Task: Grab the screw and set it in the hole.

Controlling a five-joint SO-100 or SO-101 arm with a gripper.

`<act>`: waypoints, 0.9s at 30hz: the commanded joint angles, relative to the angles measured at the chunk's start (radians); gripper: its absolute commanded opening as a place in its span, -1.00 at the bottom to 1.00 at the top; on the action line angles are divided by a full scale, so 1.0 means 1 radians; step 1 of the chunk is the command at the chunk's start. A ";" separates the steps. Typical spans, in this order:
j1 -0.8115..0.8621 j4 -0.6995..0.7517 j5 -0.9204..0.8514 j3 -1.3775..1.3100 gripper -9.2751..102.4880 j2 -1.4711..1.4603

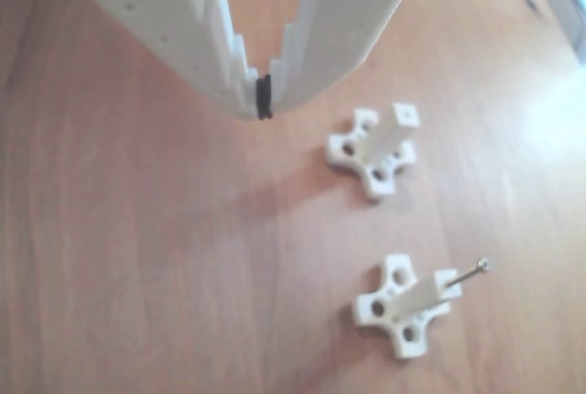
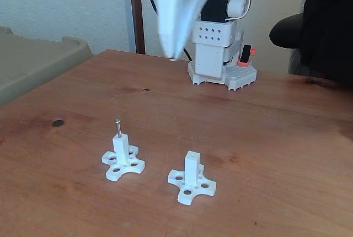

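Note:
A thin silver screw (image 2: 118,128) stands upright in the top of the left white square post (image 2: 121,147) in the fixed view. In the other view the same screw (image 1: 468,272) juts from the lower post (image 1: 423,298). The second post (image 2: 192,168) has a tiny dark hole (image 1: 406,117) in its end face, with nothing in it. My white gripper (image 2: 172,56) hangs well above the table, behind both posts, with its tips meeting at a black band (image 1: 264,98); it is shut and holds nothing.
Each post rises from a white cross-shaped base (image 2: 134,166) with larger round holes. The arm's base (image 2: 220,60) sits at the table's far edge. A beige tray-like object (image 2: 33,60) lies left, and a black chair (image 2: 325,22) stands at the right.

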 commanded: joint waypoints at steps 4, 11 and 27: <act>0.006 -0.006 0.011 -0.219 -0.78 -0.080; 0.020 0.029 0.011 -0.324 -0.74 -0.161; 0.066 -0.002 -0.008 -0.457 -0.71 -0.387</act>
